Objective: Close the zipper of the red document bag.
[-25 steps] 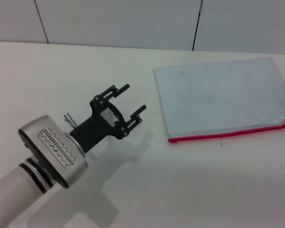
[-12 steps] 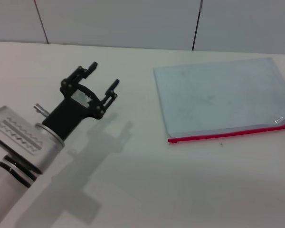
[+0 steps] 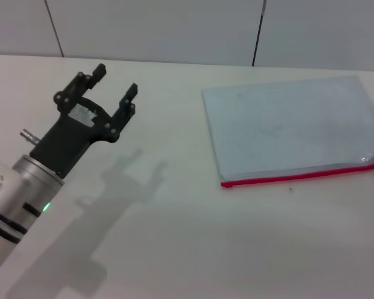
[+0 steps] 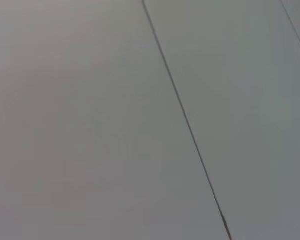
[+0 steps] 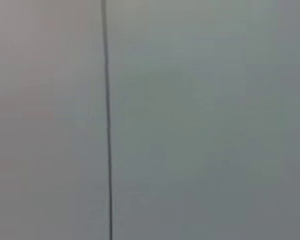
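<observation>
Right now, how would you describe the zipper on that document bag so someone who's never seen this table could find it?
On the white table, look right for the red document bag, a flat pale blue-grey translucent pouch. The zipper is the thin strip along its long edge nearest the robot. It is the only bright red thing there; the open left pincer is black and far off.

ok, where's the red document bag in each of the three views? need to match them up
Head view: red document bag lies flat on the table's right side, its zipper along the near edge, well apart from the left hand.
Left wrist view: not in it; only grey wall panels with a dark seam.
Right wrist view: not in it; same kind of panelling and seam.
Shared landmark: the dark wall seam.
</observation>
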